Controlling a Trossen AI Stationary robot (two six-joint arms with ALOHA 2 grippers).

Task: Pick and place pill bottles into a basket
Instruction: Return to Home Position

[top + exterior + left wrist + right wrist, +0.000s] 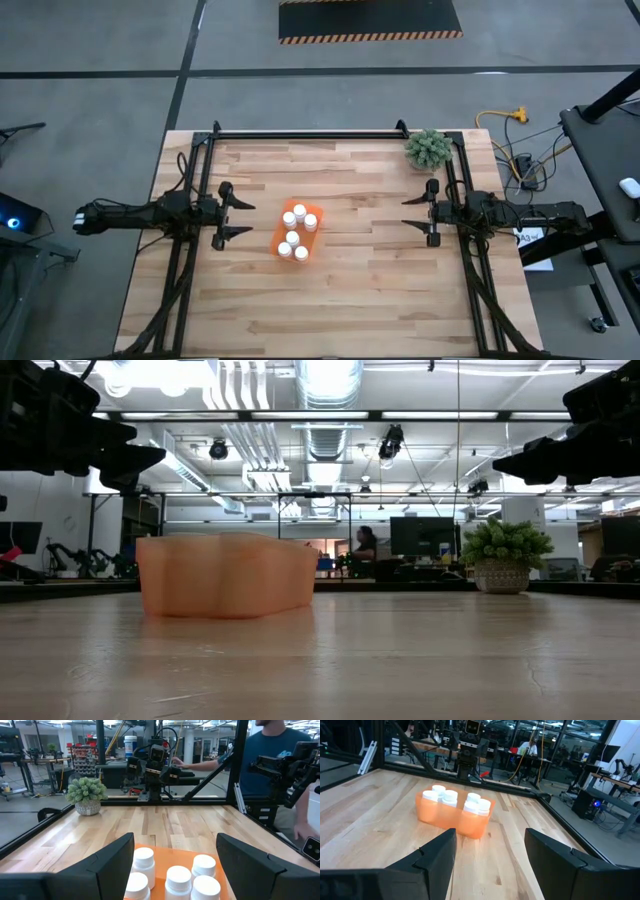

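Observation:
The orange basket (297, 232) stands on the middle of the wooden table, and several white-capped pill bottles (299, 211) stand upright inside it. It shows as an orange block in the low view (228, 575), in the left wrist view (165, 854) and in the right wrist view (454, 815). My left gripper (243, 218) is open and empty, left of the basket, its fingers pointing at it. My right gripper (412, 217) is open and empty at the table's right side, well apart from the basket.
A small green fuzzy plant in a pot (428, 149) stands at the table's far right corner. A black frame rail (305, 133) runs along the far edge. A person in a blue shirt (272, 765) stands beyond the table's right side.

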